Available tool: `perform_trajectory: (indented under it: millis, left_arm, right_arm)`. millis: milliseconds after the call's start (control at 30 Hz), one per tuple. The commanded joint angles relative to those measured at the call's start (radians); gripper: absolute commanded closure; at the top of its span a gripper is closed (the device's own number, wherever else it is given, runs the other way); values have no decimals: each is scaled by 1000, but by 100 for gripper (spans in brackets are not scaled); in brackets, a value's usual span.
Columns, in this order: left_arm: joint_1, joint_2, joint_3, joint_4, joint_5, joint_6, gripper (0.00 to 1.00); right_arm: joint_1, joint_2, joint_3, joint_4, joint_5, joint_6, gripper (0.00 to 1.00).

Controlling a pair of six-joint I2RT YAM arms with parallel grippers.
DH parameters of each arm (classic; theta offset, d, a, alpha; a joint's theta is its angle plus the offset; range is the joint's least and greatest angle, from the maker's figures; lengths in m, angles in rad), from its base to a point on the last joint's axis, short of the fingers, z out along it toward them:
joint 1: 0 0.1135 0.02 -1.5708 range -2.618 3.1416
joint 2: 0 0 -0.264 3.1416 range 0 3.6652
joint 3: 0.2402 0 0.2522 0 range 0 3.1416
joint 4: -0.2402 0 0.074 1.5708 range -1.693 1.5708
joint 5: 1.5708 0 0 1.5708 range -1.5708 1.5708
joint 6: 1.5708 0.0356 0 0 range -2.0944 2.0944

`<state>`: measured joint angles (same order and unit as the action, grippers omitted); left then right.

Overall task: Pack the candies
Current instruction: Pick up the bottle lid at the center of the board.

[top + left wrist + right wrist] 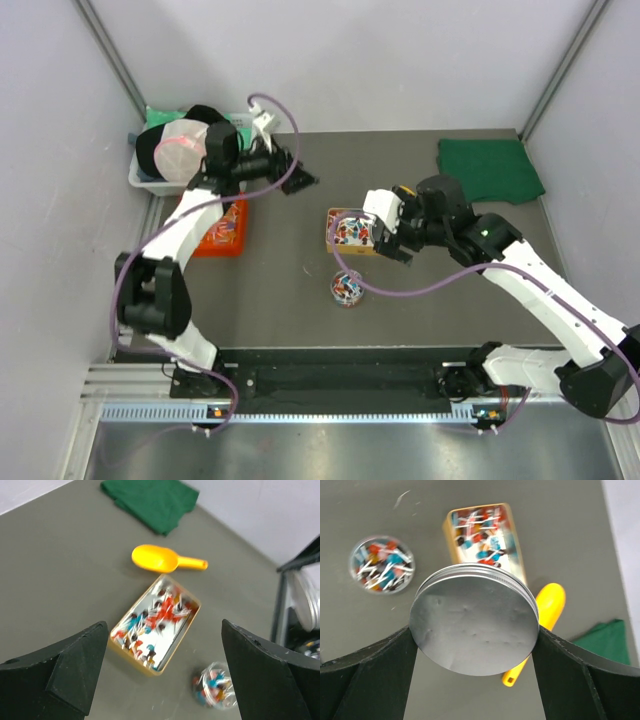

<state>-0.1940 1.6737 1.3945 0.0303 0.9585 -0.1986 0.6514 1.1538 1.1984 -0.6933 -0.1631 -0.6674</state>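
Note:
The candies lie in three places: a shallow yellow tin [336, 216], a small clear jar [347, 288] in front of it, and an orange tray [220, 228] at the left. My right gripper [474, 630] is shut on a round silver lid [475, 622], held above the table just right of the tin [482, 535], with the jar [381, 564] off to one side. My left gripper [164, 625] hangs open and empty, high over the table's far left part [295, 172]. A yellow scoop [162, 560] rests beyond the tin [155, 625].
A folded green cloth [488, 168] lies at the far right corner. A white bin [150, 178] with bagged items stands at the far left, beside the orange tray. Grey walls close in both sides and the back.

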Motion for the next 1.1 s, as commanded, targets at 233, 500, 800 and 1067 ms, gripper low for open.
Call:
perform_trajectory:
  millis: [233,500,800,1067]
  left_arm:
    - [-2,-408,-601,125,-172,419,1]
    - [-10,-482,-804,218,-152,527,1]
    - [-42,-509,-986,396,-41,666,1]
    - [-243,-500,-1006,371,-178,841,1]
  right_arm:
    - [11,93,50,-123,-139,-21,44]
    - [83,193,41,-98,-121,-6,43]
    - [137,323,78,-112,-183,6,43]
    - [148,405,107,-115,-257,45,41]
